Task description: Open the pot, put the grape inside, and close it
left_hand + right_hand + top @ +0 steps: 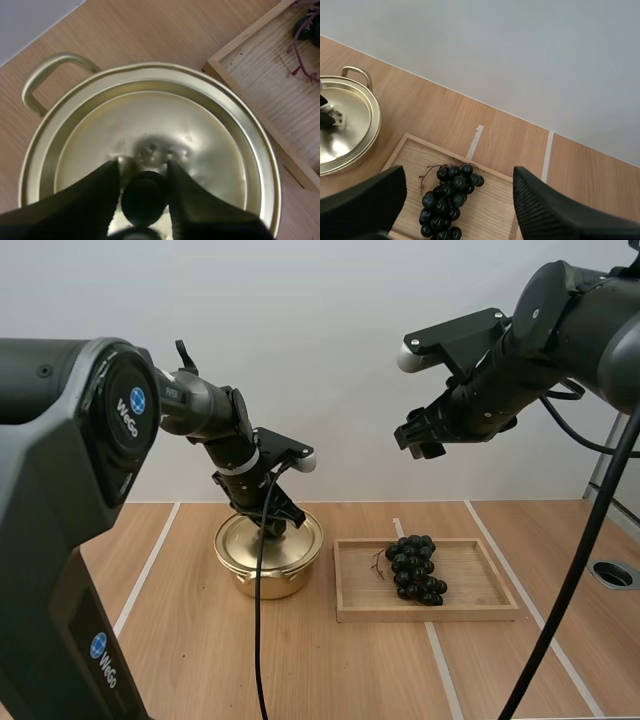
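A gold pot [268,558] stands left of centre on the table with its lid [165,125] seated flat. My left gripper [273,526] is down on the lid, and its fingers [102,190] pinch the black knob [145,197] from both sides. A bunch of dark grapes [415,568] lies in a wooden tray [460,612] to the right of the pot. My right gripper [420,437] hangs high above the tray, open and holding nothing. From its wrist view, the grapes [447,200] lie far below between the spread fingers [545,210].
The tray's corner [220,65] lies close beside the pot's rim. One pot handle [47,75] points away from the tray. White tape lines [150,565] run across the wooden table. A round hole [612,574] sits at the table's right edge.
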### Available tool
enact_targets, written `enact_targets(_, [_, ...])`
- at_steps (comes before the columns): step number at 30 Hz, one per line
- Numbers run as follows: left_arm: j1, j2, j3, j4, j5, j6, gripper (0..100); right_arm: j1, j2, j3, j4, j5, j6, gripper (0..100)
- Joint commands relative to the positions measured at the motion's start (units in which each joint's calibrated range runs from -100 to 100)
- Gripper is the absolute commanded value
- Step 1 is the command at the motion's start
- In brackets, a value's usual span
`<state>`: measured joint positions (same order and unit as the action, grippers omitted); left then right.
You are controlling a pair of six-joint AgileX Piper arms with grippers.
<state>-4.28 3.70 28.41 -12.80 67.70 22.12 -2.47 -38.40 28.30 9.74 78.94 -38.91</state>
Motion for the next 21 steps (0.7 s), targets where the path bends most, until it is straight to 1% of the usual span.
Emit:
enact_targets(1, [-0.21,0.2,-0.3,-0.2,-0.5,-0.1,5,0.0,-0.3,-0.6,0.2,0.3,-0.2,100])
enact_targets(2, [-0.21,0.2,-0.3,-0.2,-0.5,-0.1,0,0.0,-0.3,-0.6,0.2,0.3,-0.2,100])
enact_targets(7, [-0.21,-0.4,-0.6,-0.2,1.1,-0.1,0,0.0,-0.3,-0.6,0.2,1.4,-0.2,100])
enact_targets(12, [-0.21,-2.6,-4.4,-0.2,8.1,-0.5,0,0.0,-0.3,-0.6,0.2,2.4,0.2,100])
enact_targets(17, [-0.21,-8.4,-6.9,-0.2,9.8,-1.3,0,0.0,-0.2,-0.4,0.2,3.4,0.7,100])
enact_targets(21, [-0.21,-13.5,-8.8,-0.2,11.9,-1.4,0,0.0,-0.2,2.3,-0.3,3.2,0.7,100])
